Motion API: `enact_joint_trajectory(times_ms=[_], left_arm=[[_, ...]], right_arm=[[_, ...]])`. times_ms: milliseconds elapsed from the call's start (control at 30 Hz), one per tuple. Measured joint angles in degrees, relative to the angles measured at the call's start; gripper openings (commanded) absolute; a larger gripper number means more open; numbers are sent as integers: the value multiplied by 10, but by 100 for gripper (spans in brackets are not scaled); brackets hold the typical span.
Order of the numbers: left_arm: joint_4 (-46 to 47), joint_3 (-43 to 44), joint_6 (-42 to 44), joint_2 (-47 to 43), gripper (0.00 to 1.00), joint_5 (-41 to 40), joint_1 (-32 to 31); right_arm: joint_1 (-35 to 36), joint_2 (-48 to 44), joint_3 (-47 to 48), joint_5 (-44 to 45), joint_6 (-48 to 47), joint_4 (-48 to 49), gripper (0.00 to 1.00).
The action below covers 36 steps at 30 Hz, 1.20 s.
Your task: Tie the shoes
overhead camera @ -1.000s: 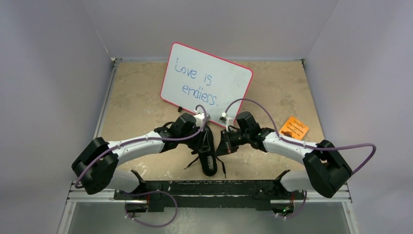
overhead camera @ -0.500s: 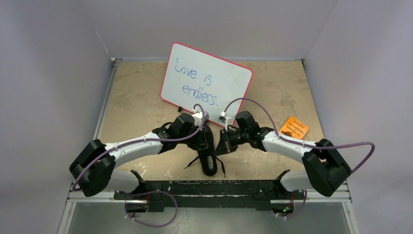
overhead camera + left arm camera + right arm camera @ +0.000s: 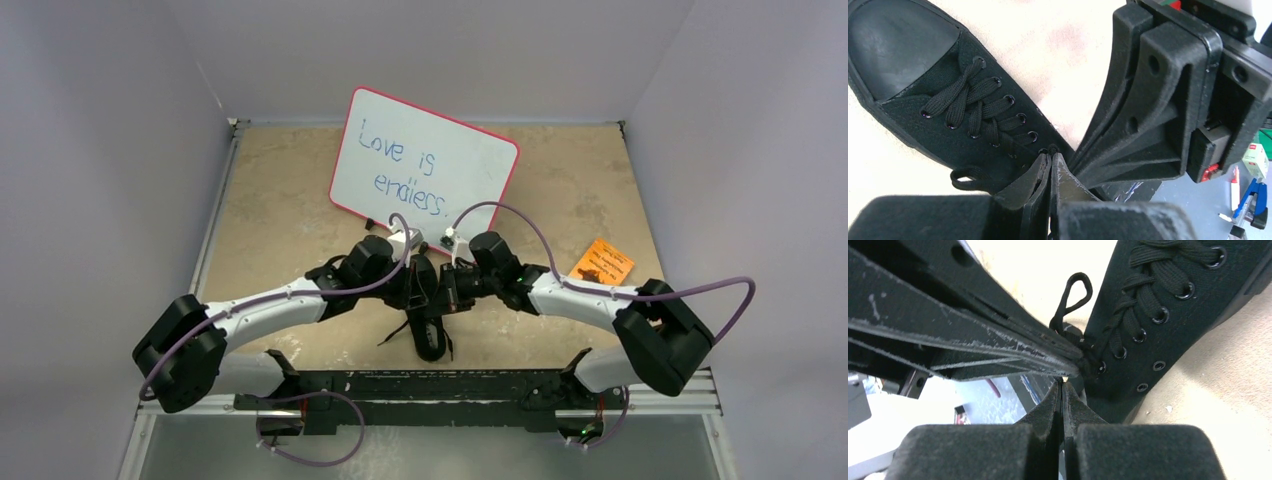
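The small black sneaker lies at the table's near middle, heel toward the arm bases. Both grippers meet over its lace end. In the left wrist view my left gripper is shut, with a nub of black lace pinched at its tips above the shoe. A lace loop hangs out beside it in the right wrist view. My right gripper is shut, its tips just under the left fingers. I see no lace between its jaws. In the top view the left gripper and right gripper touch or nearly touch.
A pink-rimmed whiteboard reading "Love is endless." leans behind the shoe. An orange tag lies at the right. Loose lace ends trail beside the shoe. Grey walls close in the table on three sides.
The right gripper has moved inward over the shoe and both grippers now meet over its laces. The right arm has moved left the most.
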Motion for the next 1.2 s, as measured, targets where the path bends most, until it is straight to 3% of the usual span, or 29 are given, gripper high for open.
enact_joint_trajectory(times_ms=[633,800,900,1200], left_arm=[[40,-36,-43,-15,0,8,3],[28,-37,-43,-30,28,-11,3],[15,-37,-37,-45,39,-28,4],[-2,-35,-24,-26,45,-23,32]], right_arm=[[14,3,-21,102,118,30,0],[18,3,-22,106,127,35,0],[18,3,-22,106,127,36,0],[18,3,-24,106,123,36,0]])
